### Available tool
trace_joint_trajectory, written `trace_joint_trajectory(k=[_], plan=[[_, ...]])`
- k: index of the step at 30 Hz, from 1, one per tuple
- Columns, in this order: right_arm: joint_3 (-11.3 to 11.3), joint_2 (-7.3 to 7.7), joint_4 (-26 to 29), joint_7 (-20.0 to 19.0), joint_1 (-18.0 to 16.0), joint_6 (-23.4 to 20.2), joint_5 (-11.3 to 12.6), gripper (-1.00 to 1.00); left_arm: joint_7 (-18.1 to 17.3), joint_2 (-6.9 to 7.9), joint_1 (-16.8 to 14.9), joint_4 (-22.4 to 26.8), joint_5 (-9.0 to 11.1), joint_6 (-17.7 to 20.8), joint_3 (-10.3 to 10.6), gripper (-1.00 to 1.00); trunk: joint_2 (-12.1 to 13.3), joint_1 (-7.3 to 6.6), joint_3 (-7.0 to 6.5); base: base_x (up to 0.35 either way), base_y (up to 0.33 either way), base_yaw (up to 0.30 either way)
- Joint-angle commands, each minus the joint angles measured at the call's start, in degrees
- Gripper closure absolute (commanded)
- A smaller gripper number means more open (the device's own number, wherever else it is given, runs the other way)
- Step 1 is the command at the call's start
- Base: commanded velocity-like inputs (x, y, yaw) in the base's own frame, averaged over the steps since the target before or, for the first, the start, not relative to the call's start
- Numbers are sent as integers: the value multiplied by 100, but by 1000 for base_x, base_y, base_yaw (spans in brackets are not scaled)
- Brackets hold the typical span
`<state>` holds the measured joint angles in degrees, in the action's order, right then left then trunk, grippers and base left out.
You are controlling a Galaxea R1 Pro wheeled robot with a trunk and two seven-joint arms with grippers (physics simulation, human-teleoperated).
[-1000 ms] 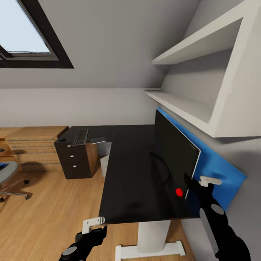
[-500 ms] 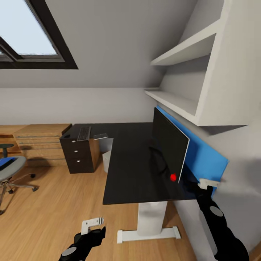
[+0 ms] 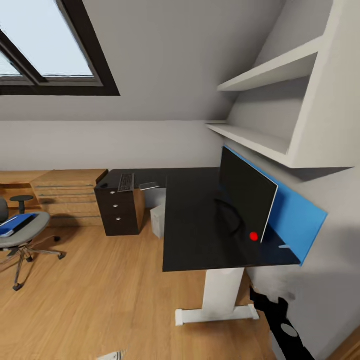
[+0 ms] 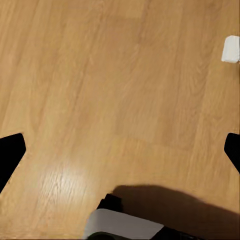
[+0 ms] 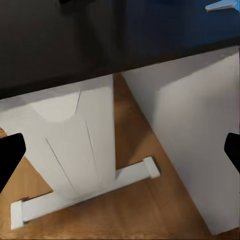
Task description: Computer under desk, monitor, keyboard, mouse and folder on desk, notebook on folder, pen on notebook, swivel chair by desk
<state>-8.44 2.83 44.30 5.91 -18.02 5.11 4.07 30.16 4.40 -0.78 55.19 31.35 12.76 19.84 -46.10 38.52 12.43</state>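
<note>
Monitor (image 3: 246, 202) is seen upright on the black surface (image 3: 192, 225) of the desk, set close along the blue back panel (image 3: 295, 212), red dot at its lower near corner. Keyboard (image 3: 125, 182) lies on the far wing of the surface, above the dark drawer unit (image 3: 120, 212); a thin flat grey item, poss. the notebook (image 3: 150, 186), lies just beside it. Computer (image 3: 158, 220) is seen on the floor under the surface, next to the drawer unit. Swivel chair (image 3: 20, 235) stands well apart at far left, w/ the blue folder (image 3: 15, 223) on its seat. Light oak drawers (image 3: 67, 192) sit against the back wall.

Left claw (image 4: 120, 150): fingers (image 4: 10, 152) spread wide apart over bare wood floor (image 4: 100, 75), nothing between. Right claw (image 5: 120, 150): fingers (image 5: 10, 155) also wide apart, facing the white leg (image 5: 75, 145) of the desk and the wall beside it. Right arm (image 3: 285, 330) is seen low, near the leg.
</note>
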Motion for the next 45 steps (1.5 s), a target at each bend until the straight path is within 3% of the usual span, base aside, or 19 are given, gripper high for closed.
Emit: trace_joint_trajectory(k=[1, 2, 7, 10, 14, 15, 20, 26, 29, 45], plan=[[7, 0, -267, 10, -6, 228, 41, -100, 42, 9, -4, -104, 24, -9, 29, -100, -8, 0, 8, -105, 315, 0], [31, -4, -987, 6, -3, 698, 30, -100, -59, 7, -8, -294, 14, -156, 40, -100, -8, 0, 8, -102, 315, 0], [44, -9, -1857, 0, -6, 1326, 34, -100, -405, 0, -9, -691, 5, -596, 59, -100, -8, 0, 8, -89, 316, 0], [45, -41, -2258, -2, -7, 1749, 39, -100, -570, -16, -7, -1007, -7, -779, 67, -100, -8, 0, 8, -32, 318, 0], [40, -231, -2574, -2, -7, 2040, 34, -100, -638, -30, -9, -1153, -3, -856, 69, -100, -8, 0, 8, -6, 320, 0], [0, -139, -2665, 17, -7, 2544, 51, -100, -650, -29, -9, -1184, 8, -886, 67, -100, -8, 0, 8, 0, 322, 39], [24, -142, -2906, 15, -8, 2632, 44, -100, -647, -34, -6, -1188, 4, -885, 72, -100, -8, 0, 8, 0, 325, 144], [39, -382, -3122, 15, -7, 2658, 35, -100, -638, -42, -9, -1193, 9, -877, 80, -100, -8, 0, 8, 0, 255, 253], [42, -425, -3147, 15, -8, 2660, 33, -100, -631, -51, -8, -1194, 7, -879, 86, -100, -8, 0, 8, 0, 72, 273], [46, -542, -3173, -10, -8, 2653, 33, -100, -643, -62, -7, -1195, 3, -889, 101, -100, -8, 0, 44, 114, 106, 197]])
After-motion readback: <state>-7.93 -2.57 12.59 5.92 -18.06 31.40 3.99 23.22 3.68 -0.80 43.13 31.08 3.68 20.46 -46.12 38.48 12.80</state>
